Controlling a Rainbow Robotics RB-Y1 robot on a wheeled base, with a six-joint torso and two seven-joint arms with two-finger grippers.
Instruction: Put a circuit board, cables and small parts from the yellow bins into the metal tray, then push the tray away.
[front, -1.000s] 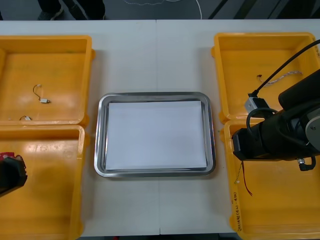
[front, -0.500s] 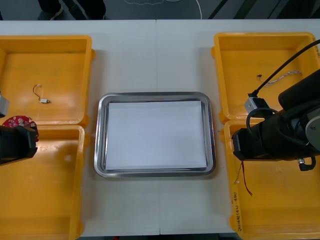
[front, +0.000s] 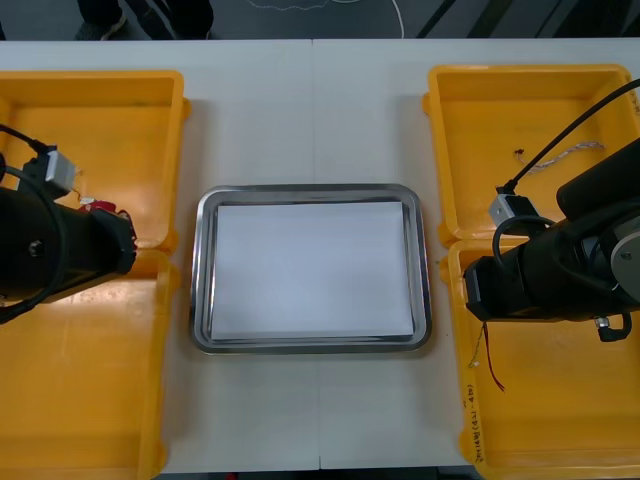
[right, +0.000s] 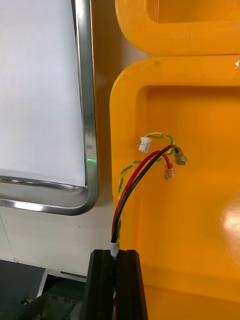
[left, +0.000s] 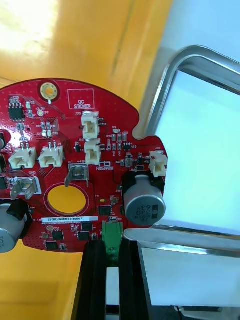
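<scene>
My left gripper (left: 111, 250) is shut on the edge of a round red circuit board (left: 75, 165) and holds it over the rim of a left yellow bin (left: 100, 35), close to the metal tray's corner (left: 167, 90). From the front, a sliver of the board (front: 101, 208) shows past the left arm. The tray (front: 200, 300) lies mid-table, white inside. My right gripper (right: 116, 260) is shut on a red and yellow cable (right: 142, 170) with a black strand, above the near right bin (right: 200, 210). Its loose end (front: 486, 365) hangs below the right arm.
Two yellow bins stand on each side of the tray. The far right bin (front: 600, 90) holds a twisted cable (front: 565, 154). The right arm's own black cable arcs over that bin. Bare table runs between the tray and the bins.
The left arm has come up out of the near left bin and moved right toward the tray, with the red board in its gripper. The right arm has stayed still.
</scene>
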